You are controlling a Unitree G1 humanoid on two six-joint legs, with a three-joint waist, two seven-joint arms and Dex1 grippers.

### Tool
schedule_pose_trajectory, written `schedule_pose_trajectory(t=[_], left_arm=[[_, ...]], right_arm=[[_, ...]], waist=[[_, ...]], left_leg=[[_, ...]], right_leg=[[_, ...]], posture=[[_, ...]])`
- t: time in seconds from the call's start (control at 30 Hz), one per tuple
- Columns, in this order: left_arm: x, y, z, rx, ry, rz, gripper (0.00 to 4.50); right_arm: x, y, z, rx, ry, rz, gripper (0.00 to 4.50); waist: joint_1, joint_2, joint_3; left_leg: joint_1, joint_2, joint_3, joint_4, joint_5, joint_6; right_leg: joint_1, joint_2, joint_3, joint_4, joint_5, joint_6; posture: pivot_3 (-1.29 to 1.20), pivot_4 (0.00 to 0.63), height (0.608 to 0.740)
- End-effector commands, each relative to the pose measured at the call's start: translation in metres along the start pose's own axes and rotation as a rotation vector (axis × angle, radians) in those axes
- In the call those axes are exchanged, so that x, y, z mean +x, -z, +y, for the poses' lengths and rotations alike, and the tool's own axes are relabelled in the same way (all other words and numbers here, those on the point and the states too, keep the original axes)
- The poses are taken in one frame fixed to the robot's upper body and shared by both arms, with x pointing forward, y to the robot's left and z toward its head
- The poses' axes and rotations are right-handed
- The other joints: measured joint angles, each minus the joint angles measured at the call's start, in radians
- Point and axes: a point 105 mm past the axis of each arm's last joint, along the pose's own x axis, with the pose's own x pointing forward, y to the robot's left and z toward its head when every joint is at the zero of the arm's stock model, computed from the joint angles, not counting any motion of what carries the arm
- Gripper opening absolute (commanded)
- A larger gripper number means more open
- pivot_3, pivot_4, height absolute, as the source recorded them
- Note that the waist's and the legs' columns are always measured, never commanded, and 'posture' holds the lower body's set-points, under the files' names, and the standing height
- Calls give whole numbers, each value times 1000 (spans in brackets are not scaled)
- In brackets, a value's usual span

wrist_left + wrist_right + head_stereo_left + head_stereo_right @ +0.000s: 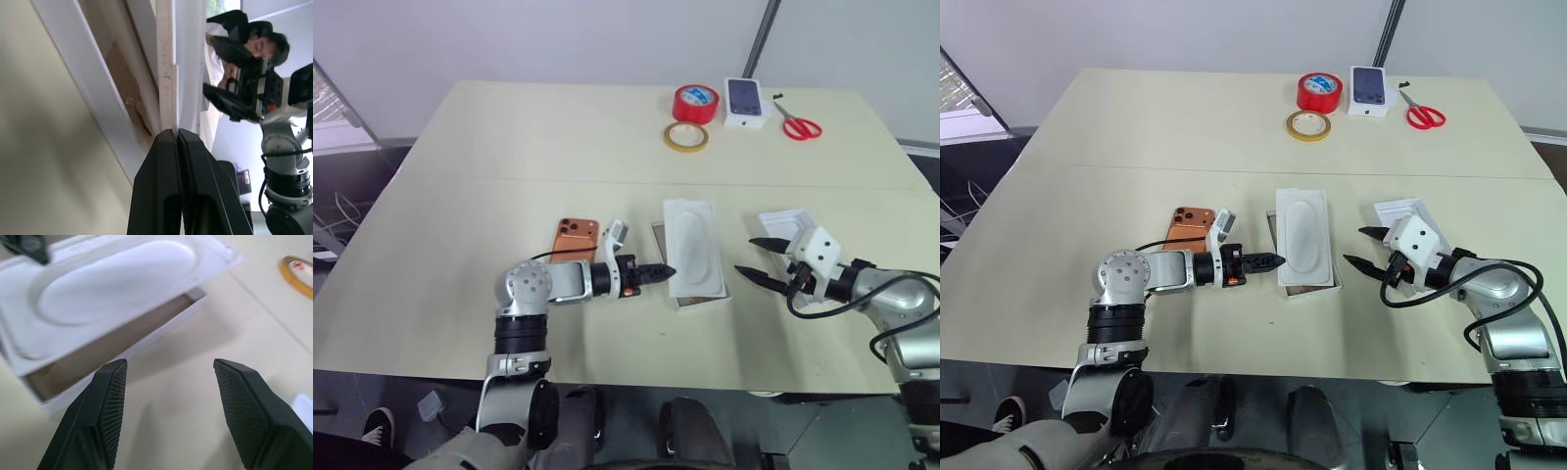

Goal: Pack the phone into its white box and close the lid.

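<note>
On the table [460, 196], near its front edge, you see the white box [1304, 287] with a flat white insert [1302, 235] lying askew on top of it, so that a strip of the grey-brown inner face shows along one side. Left gripper [1276, 260]: jaws pressed together, empty, tips at the box's left edge; in the left wrist view they meet the insert's thin edge, though contact cannot be confirmed. Right gripper [1357, 247]: jaws apart, holding nothing, pointed at the box from the right with bare table between. Phone [576, 235]: copper-orange, camera cluster up, flat on the table just behind the left forearm, apart from the box. Lid [1400, 213]: white tray behind the right gripper, partly hidden by the wrist. At the far edge lie a red tape roll [695, 103], a yellow tape ring [686, 136], a small white box picturing a dark phone [747, 101] and red scissors [798, 125], none needed.

Step in hand, as judged: fitting the insert into the box. The phone is not yet packed and the lid is off. Your next move calls for settling the insert down into place without dragging the light box along; steady the box with the open right jaws if it shifts. After that you turn to the phone, which needs a grip across its narrow sides.
</note>
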Motion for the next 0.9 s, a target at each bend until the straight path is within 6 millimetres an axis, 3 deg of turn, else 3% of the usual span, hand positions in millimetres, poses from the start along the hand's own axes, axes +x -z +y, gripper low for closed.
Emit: schedule_pose_trajectory(t=[0.03, 0.13, 0.27, 0.5, 0.6, 0.73, 0.87, 0.9], left_arm=[[-3, -1, -13, 38, 45, -7, 0], [-3, -4, -9, 14, 33, -26, 942], [-4, -3, -12, 38, 29, -19, 2926], [-9, -9, -29, 124, 80, -26, 2926], [-17, -13, -28, 234, 36, -40, 2975], [-38, -34, -9, 511, -152, -113, 2975], [-62, -50, 19, 765, -320, -145, 2975], [-69, -55, 24, 760, -340, -168, 2975]], right_arm=[[-2, -6, -10, -54, 26, -16, 2914], [-1, -8, -16, -63, 42, -24, 2981], [1, -12, -21, -44, 62, -50, 2981], [18, -45, -15, 43, 60, -203, 2981], [29, -55, -6, 65, 31, -242, 2117], [51, -64, 21, 64, -41, -261, 135], [76, -55, 32, 2, -48, -189, 54], [82, -55, 35, -3, -57, -176, 54]], waist=[[0, 0, 0], [0, 0, 0], [0, 0, 0], [-1, 0, 0], [-1, 0, 0], [-4, 1, 0], [-4, 1, 0], [-1, 1, 0]], left_leg=[[0, 0, 0, 0, 0, 0], [0, 0, 0, 0, 0, 0], [0, 0, 0, 0, 0, 0], [0, 1, 0, 0, 0, -1], [0, 1, 0, 0, 1, -1], [0, 1, 0, -1, 1, -2], [1, 1, 1, -3, 1, -2], [0, 0, 1, -3, 1, -2]], right_leg=[[0, 0, 0, 0, 0, 0], [0, 0, 0, 0, 0, 0], [0, 0, 0, 0, 0, 0], [0, 1, 0, 0, 0, 0], [0, 1, 0, 0, 0, 0], [0, 0, 0, 0, 0, 0], [-2, 0, 1, 0, 0, 0], [-2, -1, 1, 0, 0, 0]], posture=[[0, 150, 728], [0, 150, 728], [0, 150, 728], [0, 150, 728], [0, 150, 728], [0, 150, 728], [0, 150, 728], [0, 150, 728]])
